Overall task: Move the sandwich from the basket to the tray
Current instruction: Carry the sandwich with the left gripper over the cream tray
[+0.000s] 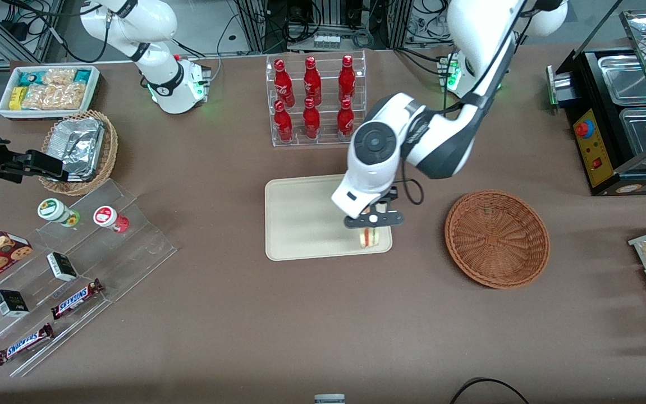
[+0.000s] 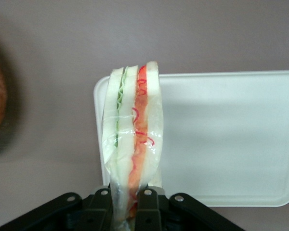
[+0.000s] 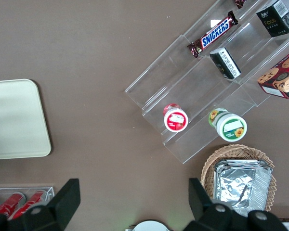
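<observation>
Left arm (image 1: 412, 140): glossy white shells, black joint bands, grey round cap, looping black cable; matte-black gripper (image 1: 371, 229) with silver screws.

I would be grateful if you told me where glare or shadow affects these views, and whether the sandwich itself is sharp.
In the left wrist view the sandwich, clamped in the gripper, is sharp, its wrap catching small highlights, and the tray looks washed out. In the front view the arm shades part of the tray, and the basket casts a soft shadow. In the right wrist view the crumpled foil glints.
</observation>
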